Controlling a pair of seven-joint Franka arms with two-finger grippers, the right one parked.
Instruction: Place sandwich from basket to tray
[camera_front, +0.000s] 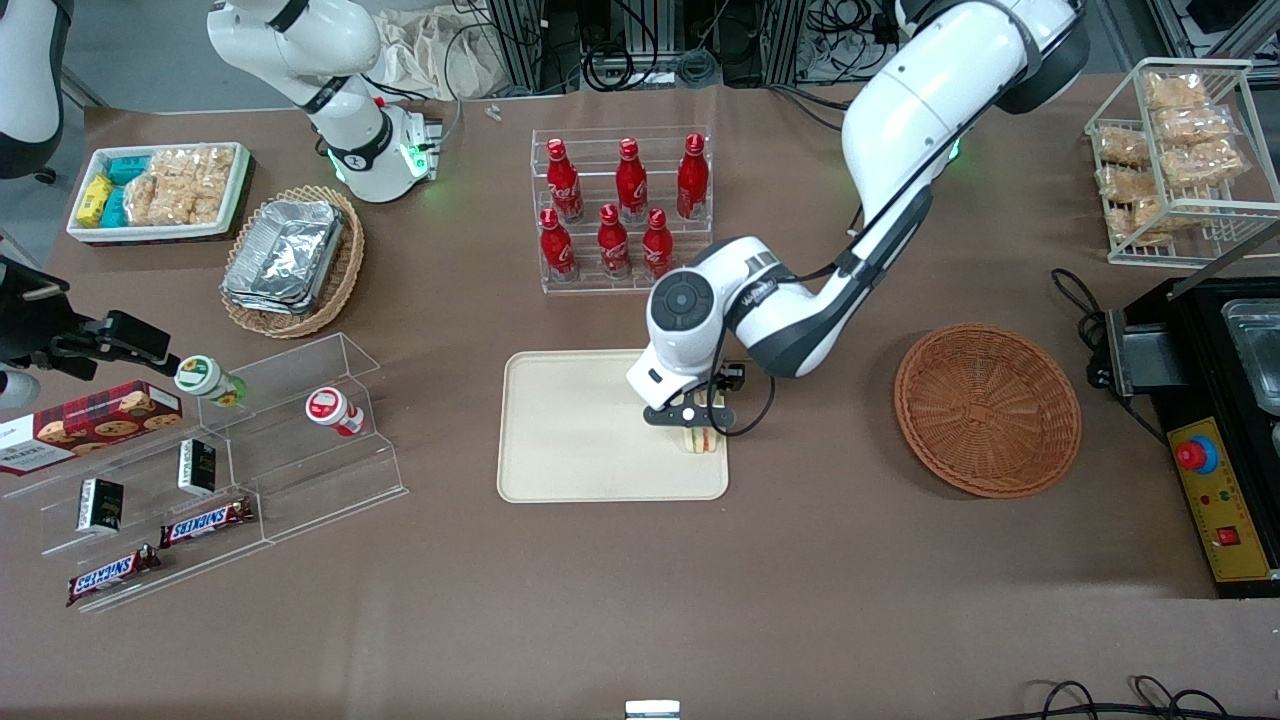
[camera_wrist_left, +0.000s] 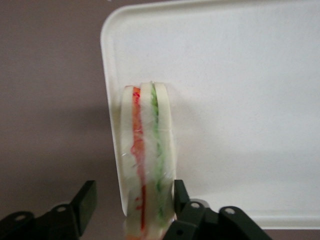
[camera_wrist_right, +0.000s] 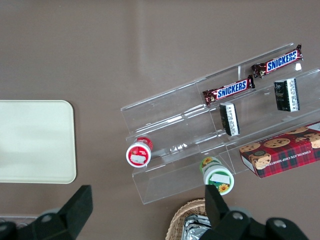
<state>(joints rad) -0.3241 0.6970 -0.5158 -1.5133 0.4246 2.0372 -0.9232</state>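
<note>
**Sandwich stands on the tray near one edge, gripper spread around it**

Nearest the front camera, Snickers bars (camera_front: 205, 521) lie on the lowest step of a clear acrylic riser (camera_front: 215, 470) toward the parked arm's end of the desk (camera_front: 640, 600). The right wrist view shows their labels plainly, along with a cookie box (camera_wrist_right: 285, 155) and two small capped jars, which the front view gives only at a slant.

Next comes the cream tray (camera_front: 580, 440), near the middle of the desk. The sandwich (camera_front: 701, 438) stands on edge on the tray, by the edge toward the working arm's end. The gripper (camera_front: 697, 412) hangs directly over it. From the front the arm hides the fingers; the left wrist view shows them: one black finger (camera_wrist_left: 182, 200) touches the bread on the green-filling side, while the other finger (camera_wrist_left: 85, 200) stands clear of the sandwich, so the jaws are parted and not clamped. That view also shows the orange-red and green filling layers and the sandwich (camera_wrist_left: 147, 160) sitting just inside the tray's rim (camera_wrist_left: 107, 65).

The reddish-brown woven basket (camera_front: 987, 408) sits well apart from the tray, toward the working arm's end.

Farther off, red cola bottles (camera_front: 620, 205) fill a clear rack, and a tan basket of foil containers (camera_front: 290, 260) lies toward the parked arm's end.
</note>
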